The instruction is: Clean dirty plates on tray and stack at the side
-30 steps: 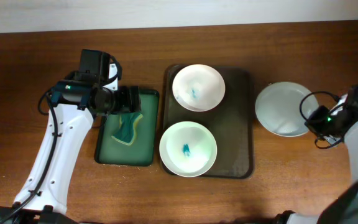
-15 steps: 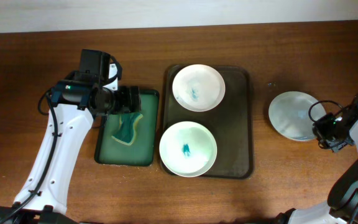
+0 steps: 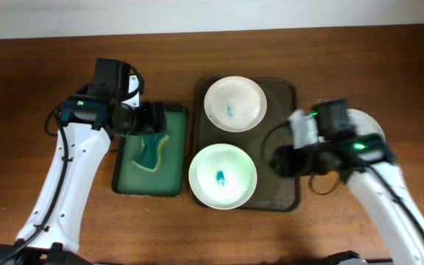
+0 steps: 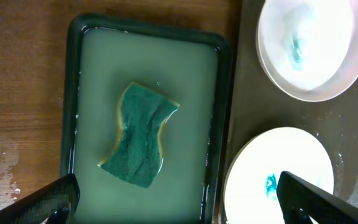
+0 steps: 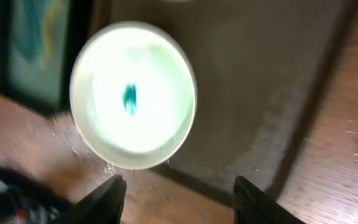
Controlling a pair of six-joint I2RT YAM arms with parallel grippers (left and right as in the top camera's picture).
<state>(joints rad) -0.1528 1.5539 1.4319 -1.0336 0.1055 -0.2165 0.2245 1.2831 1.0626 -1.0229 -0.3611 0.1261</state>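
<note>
**Two smeared plates awaiting the sponge.**
The far plate (image 3: 234,103) and near plate (image 3: 222,175) sit on the tray (image 3: 280,94), and a third plate (image 3: 369,124) lies aside on the table (image 3: 43,51), seemingly starting the stack. The left gripper (image 4: 177,183) hangs open above the sponge (image 4: 140,134), and the right gripper (image 5: 179,182) moves open and empty over the tray, right of the near plate.

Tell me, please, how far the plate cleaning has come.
Looks done: one plate lies on the table right of the tray, mostly hidden under the right arm. In hand: nothing; the right gripper moves open by the near smeared plate, and the left gripper hangs open above the sponge. Left: wiping and stacking that plate and the far smeared plate.
</note>
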